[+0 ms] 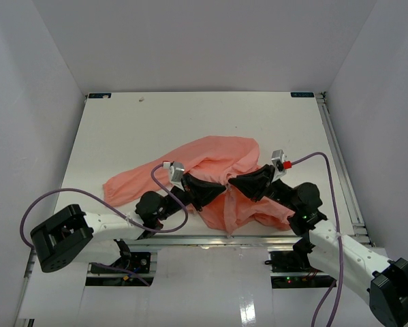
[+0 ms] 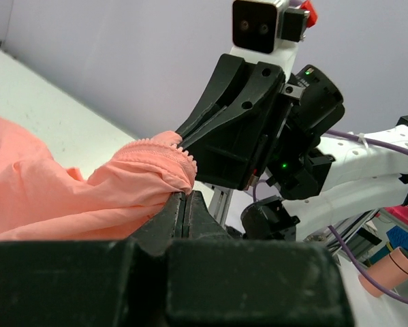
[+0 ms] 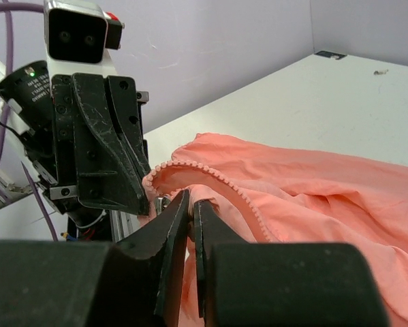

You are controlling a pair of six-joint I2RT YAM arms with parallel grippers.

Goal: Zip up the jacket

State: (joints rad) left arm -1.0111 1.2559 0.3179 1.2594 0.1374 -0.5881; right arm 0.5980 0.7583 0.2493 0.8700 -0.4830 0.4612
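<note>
1. Close to the near edge of the worktop (image 1: 190,116), between the two arms, the jacket (image 1: 210,153) lies crumpled, one sleeve trailing to the left along that edge.
2. Left pincer (image 2: 184,204): closed tight on a bunched fold of the jacket, lifted off the worktop just beyond that edge.
3. Right pincer (image 3: 190,212): narrowed to a slit, pinching the jacket's front edge where the row of zipper teeth (image 3: 221,180) starts.
4. Both pincers point at each other, tips nearly meeting above that near edge, gripping the same bunch of cloth.
5. What the coming move turns on, as I judge it: the teeth run from the right pincer in a curve away from the near edge, so the zip's long axis is slack, not straight.
6. I cannot make out a slider or the matching row of teeth. Zipping looks barely begun, and both arms are on the zip.
</note>
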